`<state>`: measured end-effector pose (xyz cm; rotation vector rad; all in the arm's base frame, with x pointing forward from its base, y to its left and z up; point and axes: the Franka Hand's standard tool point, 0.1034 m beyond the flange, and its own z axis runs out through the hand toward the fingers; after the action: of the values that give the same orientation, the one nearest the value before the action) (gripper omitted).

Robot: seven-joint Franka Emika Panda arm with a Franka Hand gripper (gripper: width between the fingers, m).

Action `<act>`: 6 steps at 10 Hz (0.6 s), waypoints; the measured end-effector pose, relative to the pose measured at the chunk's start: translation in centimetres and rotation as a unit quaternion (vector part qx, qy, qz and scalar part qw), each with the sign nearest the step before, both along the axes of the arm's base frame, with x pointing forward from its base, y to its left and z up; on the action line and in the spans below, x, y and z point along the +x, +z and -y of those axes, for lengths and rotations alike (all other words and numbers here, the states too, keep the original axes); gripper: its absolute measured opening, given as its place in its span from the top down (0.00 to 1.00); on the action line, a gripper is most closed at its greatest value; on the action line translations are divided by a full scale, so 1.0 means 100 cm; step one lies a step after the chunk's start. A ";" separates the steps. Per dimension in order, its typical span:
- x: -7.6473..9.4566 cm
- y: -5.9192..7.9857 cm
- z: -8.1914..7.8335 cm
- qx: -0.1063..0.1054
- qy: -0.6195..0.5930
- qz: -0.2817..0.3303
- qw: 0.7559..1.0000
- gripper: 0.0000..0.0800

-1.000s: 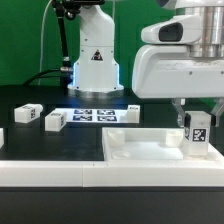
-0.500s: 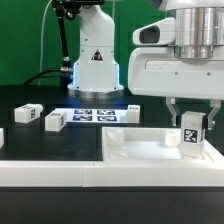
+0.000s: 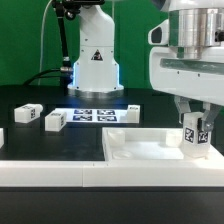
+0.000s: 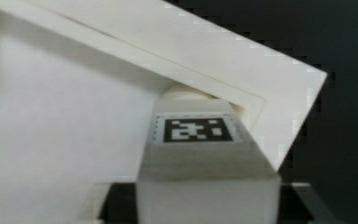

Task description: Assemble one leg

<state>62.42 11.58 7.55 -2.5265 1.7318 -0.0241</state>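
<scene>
My gripper (image 3: 195, 128) is shut on a leg (image 3: 194, 133), a small white upright block with a marker tag on its face. I hold it upright at the corner of the wide white tray-like piece (image 3: 140, 152) on the exterior view's right. In the wrist view the leg (image 4: 202, 150) runs out from between my dark fingers (image 4: 119, 203) and its far end sits against the inside of the tray piece's raised rim corner (image 4: 247, 90). Whether it is seated in a hole is hidden.
The marker board (image 3: 96, 113) lies at the back near the robot base (image 3: 95, 60). Two loose white legs (image 3: 27, 113) (image 3: 54, 120) lie at the exterior view's left, with another (image 3: 133, 109) beside the marker board. A white rail (image 3: 50, 170) runs along the front.
My gripper with the leg has turned in place over the last second, staying at the tray piece's corner. The loose parts have not moved.
</scene>
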 end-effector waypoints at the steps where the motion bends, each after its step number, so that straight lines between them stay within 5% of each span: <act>1: 0.000 0.000 0.000 0.000 -0.006 0.000 1.000 0.64; 4: 0.000 -0.001 -0.001 -0.002 0.030 0.001 1.000 0.51; 6: -0.001 -0.001 -0.002 -0.008 0.136 0.007 0.991 0.21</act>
<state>62.36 11.81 7.50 -2.7424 1.3721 -0.0387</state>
